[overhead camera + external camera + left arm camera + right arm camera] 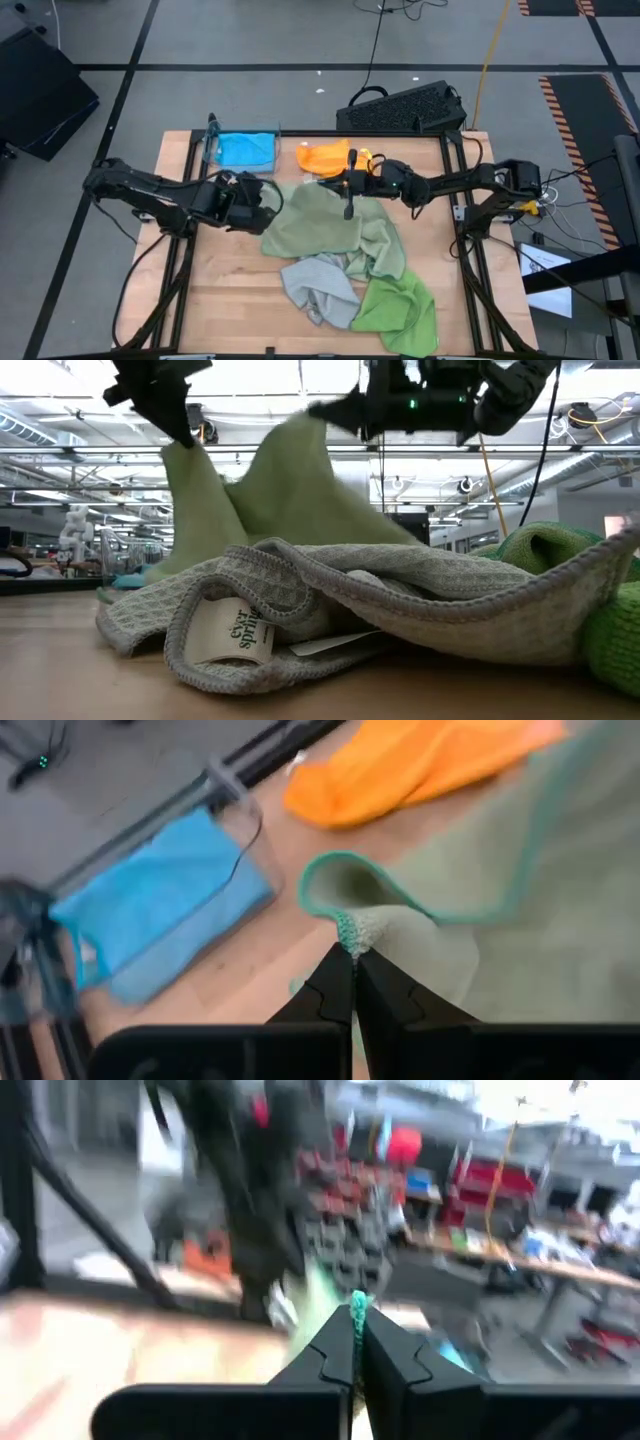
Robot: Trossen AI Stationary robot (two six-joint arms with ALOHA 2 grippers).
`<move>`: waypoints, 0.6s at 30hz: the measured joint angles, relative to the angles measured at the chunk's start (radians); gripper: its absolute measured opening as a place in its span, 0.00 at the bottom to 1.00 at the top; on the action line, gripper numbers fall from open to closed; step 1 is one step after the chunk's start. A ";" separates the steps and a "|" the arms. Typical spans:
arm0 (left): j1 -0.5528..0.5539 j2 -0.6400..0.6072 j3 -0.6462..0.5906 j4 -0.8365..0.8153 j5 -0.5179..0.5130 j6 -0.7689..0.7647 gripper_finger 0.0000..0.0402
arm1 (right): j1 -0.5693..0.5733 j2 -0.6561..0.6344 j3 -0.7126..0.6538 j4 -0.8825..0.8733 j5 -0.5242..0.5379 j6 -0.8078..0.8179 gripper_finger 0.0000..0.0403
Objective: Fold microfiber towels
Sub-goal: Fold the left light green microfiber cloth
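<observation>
- Between the two grippers, above the middle of the wooden table [230, 300], a pale sage green towel [318, 222] hangs lifted by two of its corners, its lower part draped onto the heap beneath.
- Left gripper [272, 196]: the fingers [335, 990] are pressed together on one teal-stitched corner of that sage towel, which curls up right at their tips.
- Right gripper [348, 190]: the fingers [345, 1342] are likewise clamped, with a sliver of green hem pinched at the tips.
- Seen from table height, the sage towel rises in two peaks, one to each gripper, well clear of the tabletop.
- Left arm reaches in from the table's left edge, elbow bent, wrist pointing toward the centre.
- Right arm stretches in from the right edge, nearly straight and level, gripper pointed toward the centre.
- Second sage green towel [385, 245] lies crumpled just beside the lifted one, toward the right.
- Light grey towel [318, 285], with a white label [232, 632], lies rumpled at the near side, touching the sage ones.
- Bright green towel [400, 308] sits bunched against the grey one.
- Orange towel [325, 157] lies near the far edge.
- Bright blue towel [245, 150] rests in a clear bin [212, 138] at the far left corner.
</observation>
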 joint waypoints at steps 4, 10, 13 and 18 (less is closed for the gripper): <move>-0.024 0.000 -0.005 0.060 -0.003 0.109 0.01 | -0.022 -0.012 -0.001 -0.168 -0.002 0.008 0.00; -0.011 0.001 -0.090 0.078 -0.001 0.052 0.01 | -0.035 -0.047 -0.007 -0.343 0.063 -0.074 0.00; -0.003 0.002 -0.137 0.085 0.015 -0.004 0.01 | -0.066 -0.051 -0.006 -0.343 0.150 -0.119 0.00; -0.030 0.001 -0.169 0.166 0.059 -0.011 0.01 | -0.094 -0.050 -0.006 -0.344 0.041 -0.108 0.00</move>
